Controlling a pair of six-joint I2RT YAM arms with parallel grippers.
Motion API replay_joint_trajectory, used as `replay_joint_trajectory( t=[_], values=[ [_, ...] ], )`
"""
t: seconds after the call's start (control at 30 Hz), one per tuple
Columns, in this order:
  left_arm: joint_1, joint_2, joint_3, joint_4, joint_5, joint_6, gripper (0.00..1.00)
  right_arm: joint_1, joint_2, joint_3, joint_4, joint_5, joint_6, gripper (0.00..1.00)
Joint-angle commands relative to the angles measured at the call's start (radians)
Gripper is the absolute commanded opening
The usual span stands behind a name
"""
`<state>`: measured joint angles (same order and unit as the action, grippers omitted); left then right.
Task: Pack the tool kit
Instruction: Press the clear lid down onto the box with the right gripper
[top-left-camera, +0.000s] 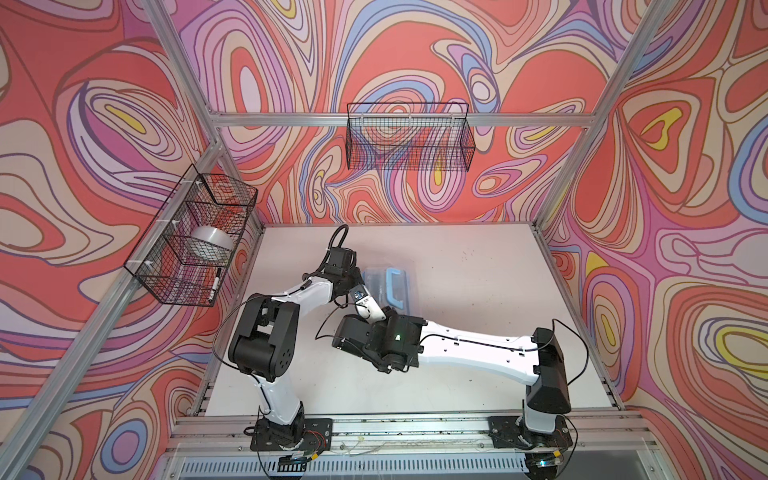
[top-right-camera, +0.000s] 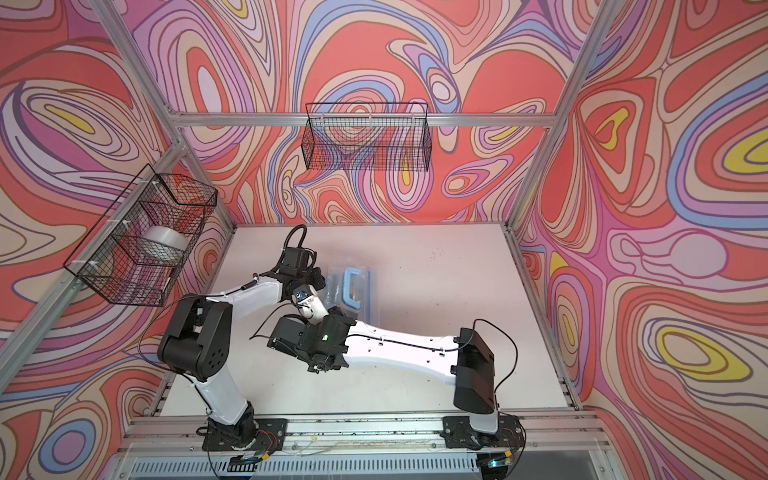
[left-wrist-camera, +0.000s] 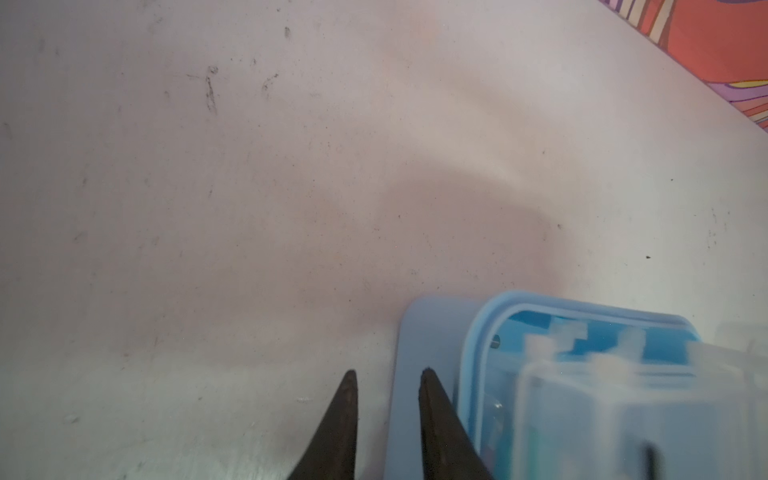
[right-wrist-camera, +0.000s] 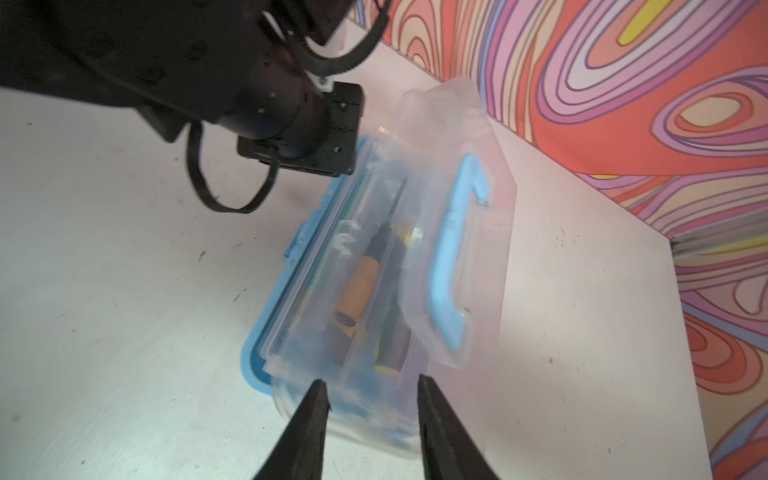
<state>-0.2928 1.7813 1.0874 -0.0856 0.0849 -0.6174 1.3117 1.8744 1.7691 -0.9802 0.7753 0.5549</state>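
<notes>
Right pincer (right-wrist-camera: 372, 388), half-open and empty, hovers at the tool case's (top-left-camera: 395, 286) six o'clock end; I see it lying twelve-to-six on the surface (top-left-camera: 478, 299), left pincer (left-wrist-camera: 388, 374) narrow, empty, at its nine.

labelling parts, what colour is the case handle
Light blue handle, clearest in the right wrist view.

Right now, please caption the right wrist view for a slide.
Fingers of the right gripper parted at one end of the tool case, tools showing through its clear lid.
</notes>
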Motion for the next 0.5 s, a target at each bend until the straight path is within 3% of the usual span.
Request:
replay_joint_trajectory(
  t=[0.0, 0.17, 0.27, 0.47],
  values=[
    [-0.004, 0.000, -0.019, 0.043, 0.015, -0.032, 0.26, -0.003, -0.023, 0.009, 0.103, -0.071, -0.030, 0.40],
    [-0.005, -0.009, -0.028, 0.051, 0.012, -0.063, 0.26, -0.033, -0.085, -0.001, 0.111, -0.069, -0.001, 0.41],
    [-0.010, -0.008, -0.027, 0.053, 0.022, -0.080, 0.26, -0.124, -0.209, -0.131, 0.172, -0.143, 0.031, 0.42],
    [-0.059, -0.019, -0.033, 0.036, -0.058, -0.156, 0.25, -0.352, -0.406, -0.421, 0.263, -0.271, 0.084, 0.44]
  ],
)
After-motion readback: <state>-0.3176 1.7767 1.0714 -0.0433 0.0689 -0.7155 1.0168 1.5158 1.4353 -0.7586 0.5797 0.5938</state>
